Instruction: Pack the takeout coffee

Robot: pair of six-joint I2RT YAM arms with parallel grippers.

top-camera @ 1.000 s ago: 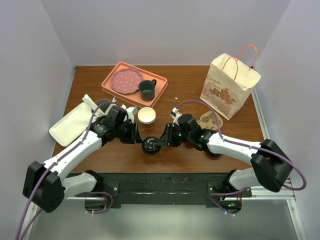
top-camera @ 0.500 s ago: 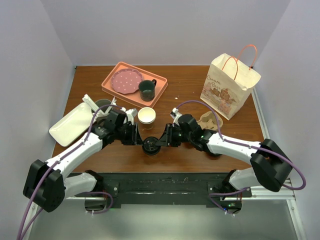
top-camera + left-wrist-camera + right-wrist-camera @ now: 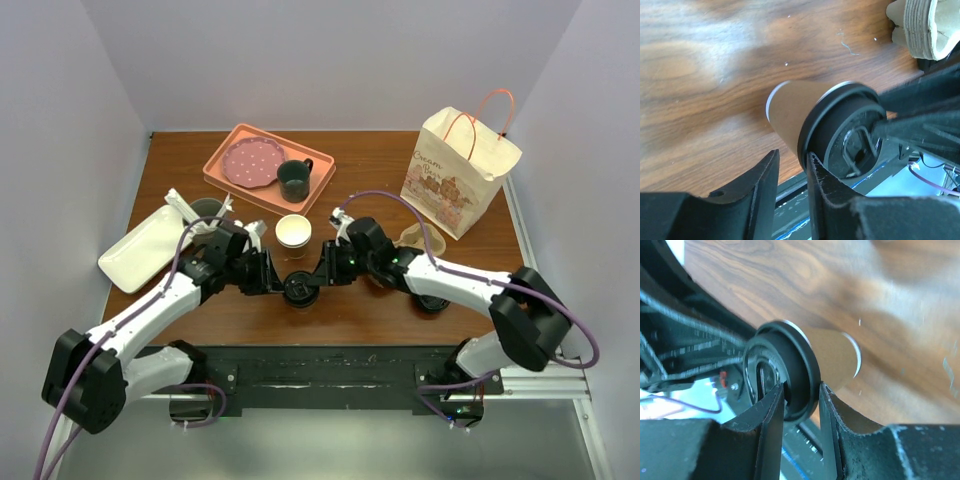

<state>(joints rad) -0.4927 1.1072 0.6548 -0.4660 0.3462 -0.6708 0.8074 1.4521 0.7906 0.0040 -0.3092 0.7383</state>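
The takeout coffee (image 3: 300,290) is found between both arms at the near-middle counter (image 3: 370,170), its lid rim pinched by the right fingers (image 3: 767,435). The left fingers (image 3: 760,190) are narrowly apart at that rim; a grip cannot be told. The right arm has been drawn closer than before, and both hands are working at the lid.
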